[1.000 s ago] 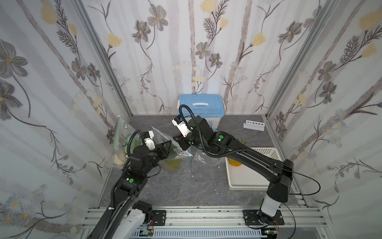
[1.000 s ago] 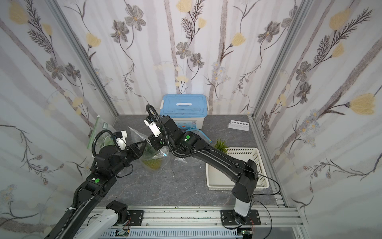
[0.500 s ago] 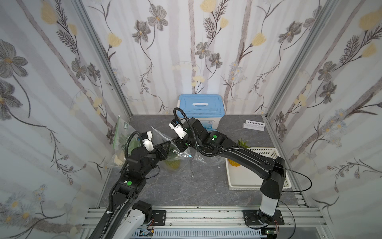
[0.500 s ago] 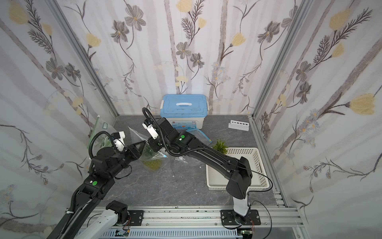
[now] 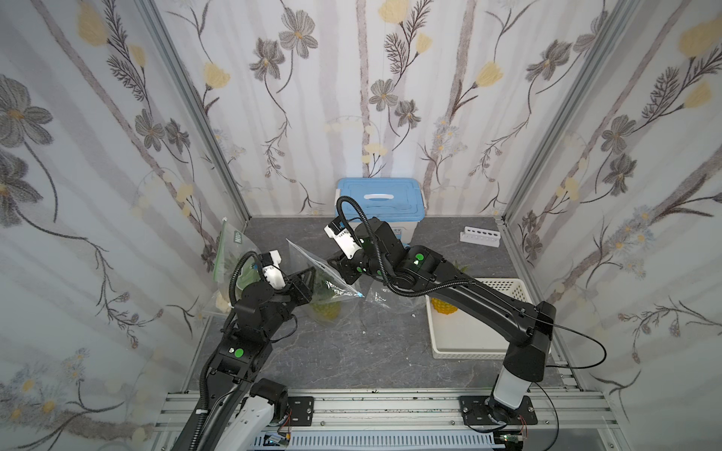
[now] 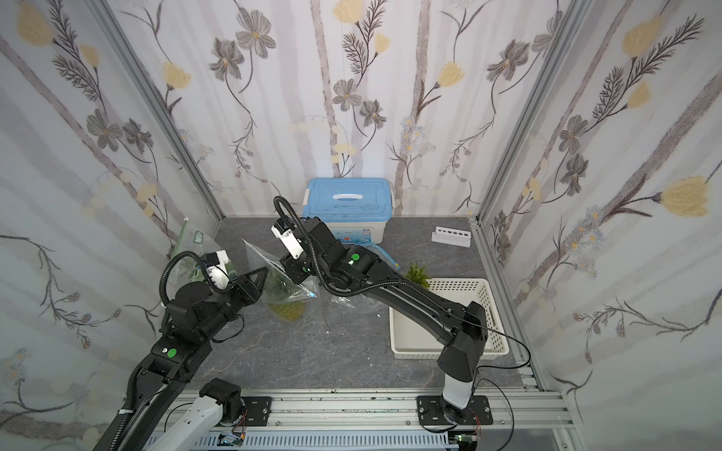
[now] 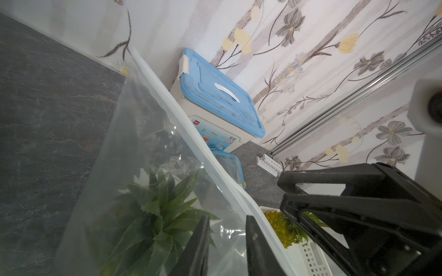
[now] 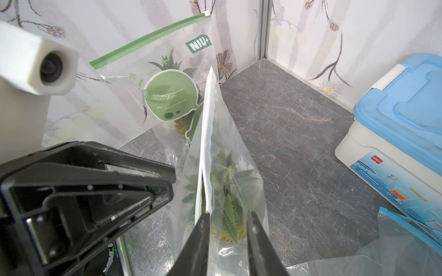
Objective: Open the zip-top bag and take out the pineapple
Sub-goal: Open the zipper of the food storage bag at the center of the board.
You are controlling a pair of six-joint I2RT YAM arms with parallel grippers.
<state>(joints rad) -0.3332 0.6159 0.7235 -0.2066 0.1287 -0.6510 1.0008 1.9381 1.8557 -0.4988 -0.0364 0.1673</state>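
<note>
A clear zip-top bag (image 5: 312,259) (image 6: 260,255) with a white zip strip stands tilted between my two grippers. The pineapple (image 5: 327,310) (image 6: 290,310) sits inside it, green leaves up, yellow body low. My left gripper (image 5: 310,275) (image 7: 227,219) has its jaws a little apart, with bag film (image 7: 167,143) between them. My right gripper (image 5: 344,273) (image 8: 227,215) meets the bag from the opposite side. Its jaws are also apart around the bag's edge, one fingertip (image 8: 204,216) touching the end of the zip strip (image 8: 207,133). The strip's two lips are split apart there.
A second bag (image 5: 230,250) (image 8: 153,71) with a green zip leans on the left wall. At the back stand a blue-lidded box (image 5: 381,199) and a white tube rack (image 5: 480,236). A white basket (image 5: 500,289) at the right holds another pineapple (image 5: 443,306). An empty blue-zip bag (image 8: 406,229) lies under the right arm.
My right gripper's jaws have parted a little, and its arm has shifted slightly at the bag. The left arm has drawn back a little, and the bag has barely moved.
</note>
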